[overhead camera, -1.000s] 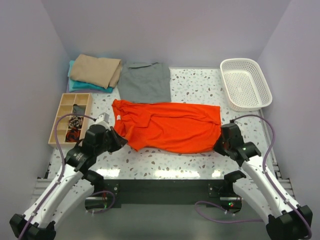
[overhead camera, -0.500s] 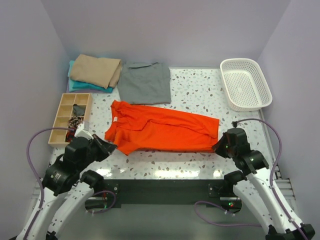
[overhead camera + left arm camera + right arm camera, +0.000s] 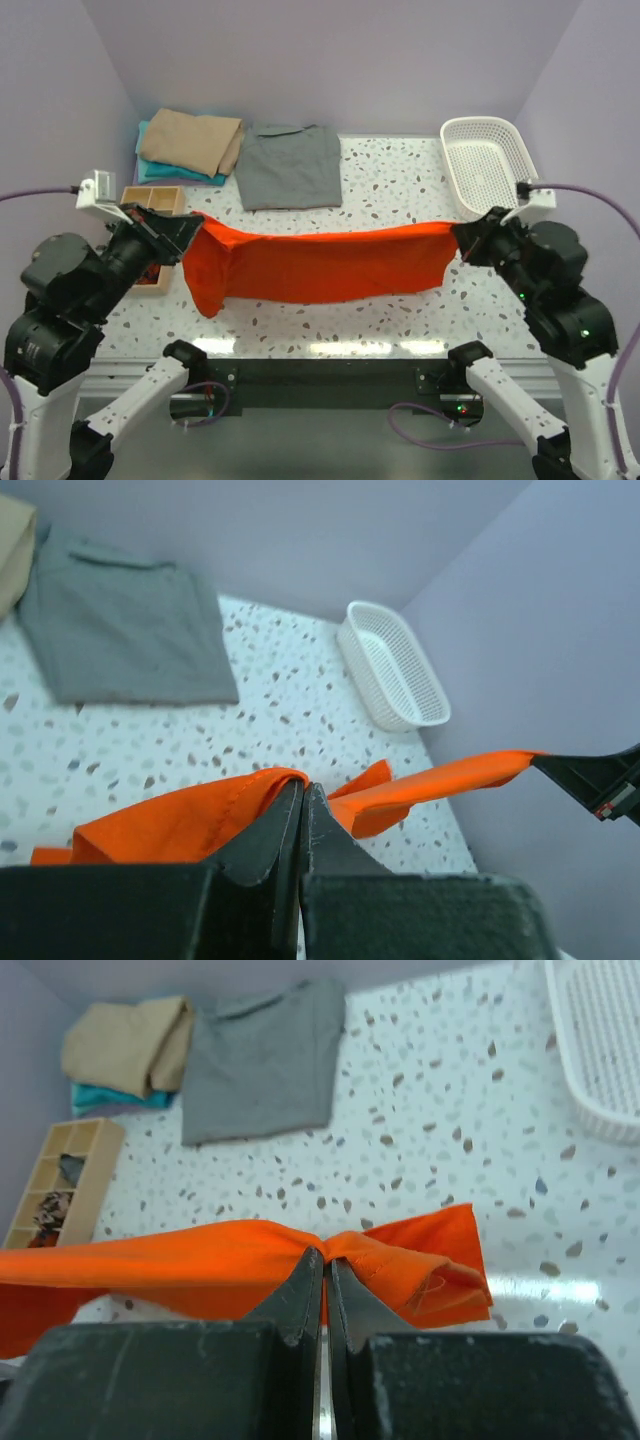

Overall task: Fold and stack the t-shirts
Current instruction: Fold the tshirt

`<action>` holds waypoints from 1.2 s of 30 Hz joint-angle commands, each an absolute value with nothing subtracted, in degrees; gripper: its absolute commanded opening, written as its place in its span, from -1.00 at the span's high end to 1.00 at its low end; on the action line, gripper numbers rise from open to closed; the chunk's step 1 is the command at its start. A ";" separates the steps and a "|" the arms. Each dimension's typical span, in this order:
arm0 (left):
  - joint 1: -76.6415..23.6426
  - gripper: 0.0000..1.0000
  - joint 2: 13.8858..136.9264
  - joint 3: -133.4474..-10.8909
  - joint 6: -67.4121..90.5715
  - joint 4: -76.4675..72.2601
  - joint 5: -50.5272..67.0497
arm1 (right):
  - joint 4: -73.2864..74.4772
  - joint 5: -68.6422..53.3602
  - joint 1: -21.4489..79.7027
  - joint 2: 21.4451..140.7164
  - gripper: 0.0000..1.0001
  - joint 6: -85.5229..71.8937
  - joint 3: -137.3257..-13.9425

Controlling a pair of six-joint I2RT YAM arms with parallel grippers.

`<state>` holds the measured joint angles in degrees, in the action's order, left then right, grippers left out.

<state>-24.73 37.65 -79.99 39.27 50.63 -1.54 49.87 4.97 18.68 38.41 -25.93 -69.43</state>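
Note:
The orange-red t-shirt (image 3: 320,265) hangs stretched in the air between my two grippers, above the table's front half. My left gripper (image 3: 190,225) is shut on its left end (image 3: 200,815). My right gripper (image 3: 462,235) is shut on its right end (image 3: 380,1260). The cloth sags below the taut top edge, with a longer flap at the left. The grey t-shirt (image 3: 290,165) lies flat at the back middle. The folded tan t-shirt (image 3: 192,140) lies on the folded teal t-shirt (image 3: 160,172) at the back left.
A white mesh basket (image 3: 492,168) stands at the back right. A wooden compartment tray (image 3: 160,197) with small items sits at the left, partly behind my left arm. Purple walls close in the sides and back.
Both grippers have risen from the table and pulled apart, lifting the orange-red t-shirt off the surface and stretching it taut between them.

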 commanded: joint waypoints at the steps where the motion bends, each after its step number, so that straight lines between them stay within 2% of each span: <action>1: -24.00 1.00 41.30 -94.20 30.77 46.67 4.03 | 53.61 3.70 18.55 40.34 1.00 -17.67 -84.53; 4: -23.29 1.00 43.32 -101.93 29.36 47.28 9.39 | 56.07 1.50 18.63 41.39 1.00 -15.74 -92.36; 11: -22.50 1.00 54.65 -133.37 28.47 58.53 22.23 | 63.71 -2.63 18.54 43.77 1.00 -12.83 -111.33; 15: -22.68 1.00 54.32 -137.20 32.33 57.13 26.71 | 67.40 -5.88 17.76 43.94 1.00 -13.01 -117.92; 20: -22.59 1.00 53.88 -134.91 36.65 54.49 34.36 | 70.66 -8.43 16.35 44.03 1.00 -13.27 -123.74; 25: -22.59 1.00 52.47 -134.39 34.81 59.13 25.24 | 68.83 -6.07 16.17 42.89 1.00 -13.18 -117.35; 28: -22.59 1.00 53.26 -129.57 32.00 62.39 19.17 | 64.71 -2.47 16.17 42.01 1.00 -13.62 -107.08; 31: -22.59 1.00 52.65 -117.11 29.27 61.10 10.48 | 59.79 0.96 16.17 42.10 1.00 -14.32 -95.83; 33: -22.59 1.00 50.89 -104.19 28.22 57.59 4.44 | 56.70 3.16 16.17 42.45 1.00 -15.63 -86.69; 36: -22.67 1.00 51.41 -90.46 27.25 46.01 2.29 | 48.88 6.06 16.17 43.93 1.00 -17.75 -75.70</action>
<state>-22.90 49.28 -104.90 30.74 56.47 11.86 60.10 -0.16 16.43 41.85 -15.07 -86.08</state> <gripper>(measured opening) 0.020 0.011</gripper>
